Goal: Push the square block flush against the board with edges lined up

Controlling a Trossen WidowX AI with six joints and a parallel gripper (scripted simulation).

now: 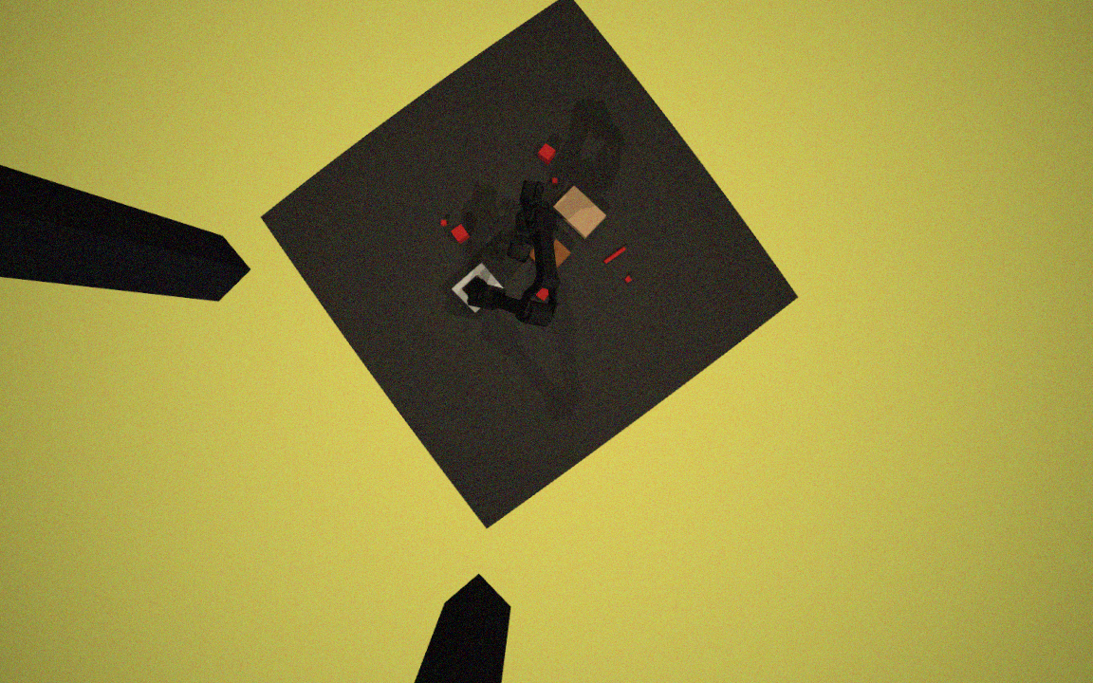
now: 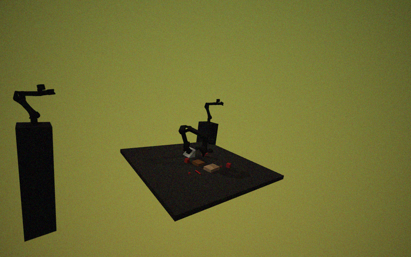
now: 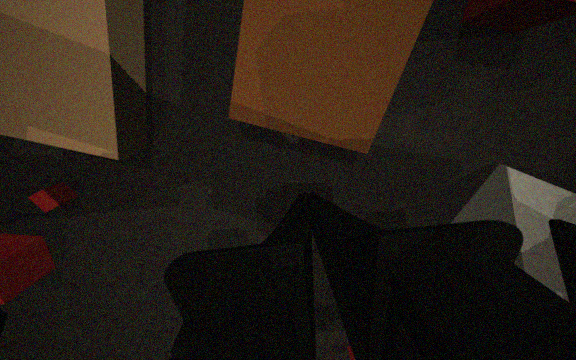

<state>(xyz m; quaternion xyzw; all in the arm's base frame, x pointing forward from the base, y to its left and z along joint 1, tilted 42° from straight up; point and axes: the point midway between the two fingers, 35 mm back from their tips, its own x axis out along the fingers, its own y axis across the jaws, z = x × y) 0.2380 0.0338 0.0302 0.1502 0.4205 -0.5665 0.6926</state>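
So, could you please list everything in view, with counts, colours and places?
table: one, black, under the blocks
tan block: one, tan, on the table
orange block: one, orange-brown, beside the tan one
white stand: one, white, under the arm
larger cubes: three, red, scattered
smaller cubes: three, red, scattered
stick: one, red, near the tan block
pillars: two, black, beyond the table
pillar-top arms: two, black
robot arm: one, black, on the stand
gripper: one, black, shut

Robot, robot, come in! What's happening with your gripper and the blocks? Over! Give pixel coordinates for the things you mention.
Gripper (image 3: 306,200) shut, holding nothing. Orange-brown piece (image 1: 557,252) (image 2: 198,162) (image 3: 318,65) and tan piece (image 1: 580,211) (image 2: 211,167) (image 3: 43,85) apart, gap between. Nothing seen in that gap. Over.
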